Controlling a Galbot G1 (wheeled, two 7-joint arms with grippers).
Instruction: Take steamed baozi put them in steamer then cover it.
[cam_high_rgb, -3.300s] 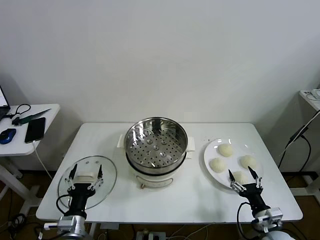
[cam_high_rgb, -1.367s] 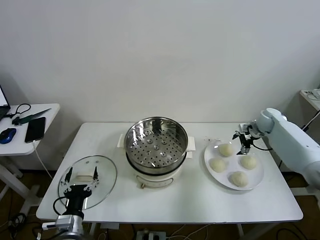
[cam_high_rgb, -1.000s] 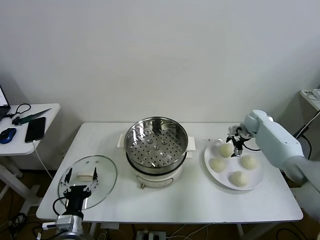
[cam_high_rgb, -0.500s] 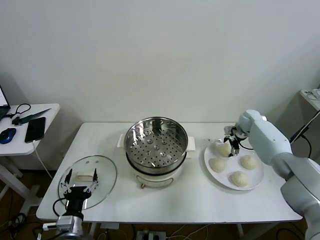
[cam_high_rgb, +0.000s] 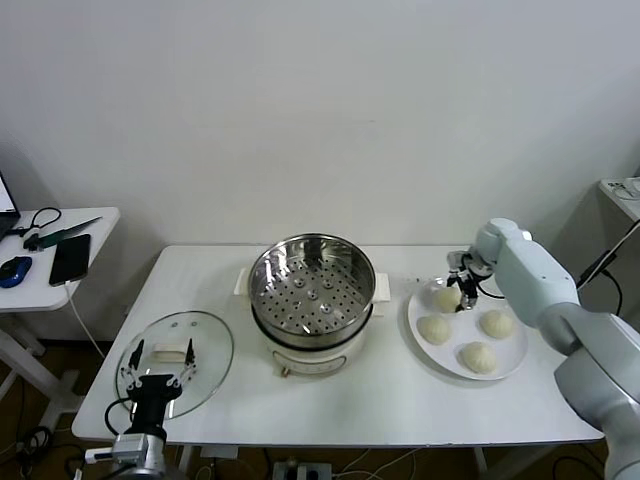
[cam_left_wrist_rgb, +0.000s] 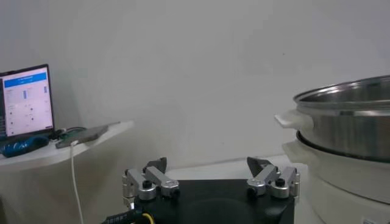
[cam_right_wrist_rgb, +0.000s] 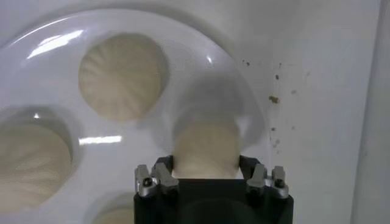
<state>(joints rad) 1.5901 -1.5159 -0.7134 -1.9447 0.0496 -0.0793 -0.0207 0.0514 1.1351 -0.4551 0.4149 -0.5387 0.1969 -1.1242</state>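
Four cream-white baozi lie on a white plate (cam_high_rgb: 510, 345) at the right. My right gripper (cam_high_rgb: 461, 292) is down over the plate's far-left baozi (cam_high_rgb: 446, 298). In the right wrist view its fingers (cam_right_wrist_rgb: 163, 165) press both sides of that baozi (cam_right_wrist_rgb: 206, 146), which still rests on the plate (cam_right_wrist_rgb: 183, 79). The other baozi (cam_high_rgb: 434, 329), (cam_high_rgb: 497, 323), (cam_high_rgb: 478, 356) lie loose. The steamer (cam_high_rgb: 312, 292) stands open in the middle, its perforated tray bare. The glass cover (cam_high_rgb: 207, 345) lies flat at the front left. My left gripper (cam_high_rgb: 162, 356) is open and empty by the cover, parked at the table's front edge.
A side table (cam_high_rgb: 60, 250) at the left holds a phone, a mouse and cables; a laptop (cam_left_wrist_rgb: 24, 100) shows on it in the left wrist view. The steamer's side (cam_left_wrist_rgb: 347, 122) also shows there. A power cable hangs at the far right.
My right arm swung from the table's front up and over the plate, then came down on the far-left baozi and closed on it. The left arm has hardly moved.
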